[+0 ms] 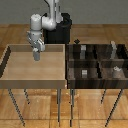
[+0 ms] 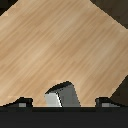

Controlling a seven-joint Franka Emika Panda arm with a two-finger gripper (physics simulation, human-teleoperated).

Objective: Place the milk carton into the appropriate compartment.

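A wooden floor is seen beneath two raised bins. The light tray (image 1: 10, 62) lies on the exterior view's left, and the dark divided bin (image 1: 70, 64) stands just beside it on the right, split into compartments so that each item gets its own place. Small boxes (image 1: 84, 73) are already sorted there. The arm (image 1: 47, 21) is bent over the tray, with the gripper (image 1: 37, 55) held above its floor. In the wrist view the carton (image 2: 62, 95) is seen between the fingertips (image 2: 20, 103), not yet gripped for carrying; it is judged that transfer to a compartment remains.
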